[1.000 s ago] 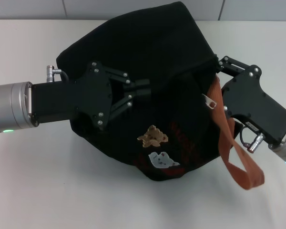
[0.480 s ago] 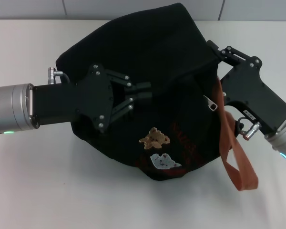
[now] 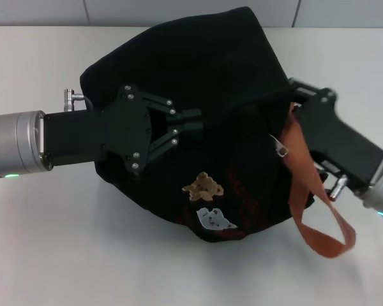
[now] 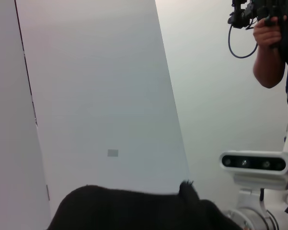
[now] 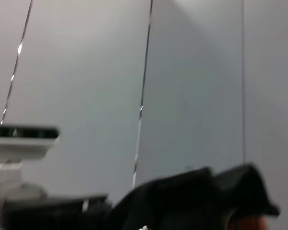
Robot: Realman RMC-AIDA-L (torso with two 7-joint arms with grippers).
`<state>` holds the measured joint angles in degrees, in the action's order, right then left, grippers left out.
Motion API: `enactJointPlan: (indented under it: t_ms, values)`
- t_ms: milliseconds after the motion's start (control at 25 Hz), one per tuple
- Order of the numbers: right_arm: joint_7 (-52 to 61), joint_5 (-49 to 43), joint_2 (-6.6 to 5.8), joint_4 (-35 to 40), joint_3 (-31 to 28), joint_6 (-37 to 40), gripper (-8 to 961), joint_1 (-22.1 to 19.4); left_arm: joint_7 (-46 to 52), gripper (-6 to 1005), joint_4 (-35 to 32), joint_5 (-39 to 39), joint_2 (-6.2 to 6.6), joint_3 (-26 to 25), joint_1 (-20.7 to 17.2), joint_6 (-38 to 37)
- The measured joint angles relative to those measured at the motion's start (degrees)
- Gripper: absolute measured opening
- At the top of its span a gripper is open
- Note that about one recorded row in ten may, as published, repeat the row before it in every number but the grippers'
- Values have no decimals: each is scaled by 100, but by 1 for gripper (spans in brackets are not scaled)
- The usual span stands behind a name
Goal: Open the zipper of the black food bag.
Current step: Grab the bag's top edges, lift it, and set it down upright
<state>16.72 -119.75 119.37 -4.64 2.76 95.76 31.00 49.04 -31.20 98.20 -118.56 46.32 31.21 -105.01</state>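
The black food bag point(image 3: 198, 121) is lying slumped in the middle of the white table point(image 3: 45, 242), its bear patch point(image 3: 203, 187) and white patch point(image 3: 215, 219) facing up and one rust-brown strap handle point(image 3: 309, 197) trailing off toward the right arm.

The left gripper point(image 3: 195, 121) is reaching in from the left and its fingers are closing together on a fold of the black fabric near the bag's middle, apparently to pin the bag.

The right gripper point(image 3: 292, 95) is pressing against the bag's right side, just above the silver pull tab point(image 3: 281, 145) of the zipper point(image 3: 276, 137). Its fingertips are buried behind black cloth and the strap, so I cannot tell whether they are spread or pinching anything.

From where I am standing, the main risk looks like the strap. It is hanging down beside the right gripper's body and beside the tab, so a closing claw could be catching the strap or loose fabric instead of that small tab. The tab is thin and could be slipping out under a sideways pull. If the left grip is holding only a slack fold, the whole soft bag may be dragging along rather than the zip running.
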Motion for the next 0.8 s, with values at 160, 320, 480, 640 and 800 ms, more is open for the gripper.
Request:
enactJointPlan:
  t_ms: [160, 320, 480, 640, 800]
  values:
    - [290, -3, -4, 178, 138, -257, 368, 53, 0, 72, 0, 0, -1, 0, 13, 0]
    - [703, 75, 1, 358, -56, -483, 375, 5, 0, 72, -1, -5, -1, 0, 16, 0]
    - [1024, 132, -4, 368, -578, -675, 383, -62, 0, 72, -1, -5, -1, 13, 25, -1]
    - [1915, 137, -17, 604, -845, -385, 390, -121, 1, 72, -1, -6, -1, 59, 25, 4]
    - [3095, 80, -24, 1144, -775, 31, 398, -32, 18, 72, -1, -7, 7, 59, 19, -47]
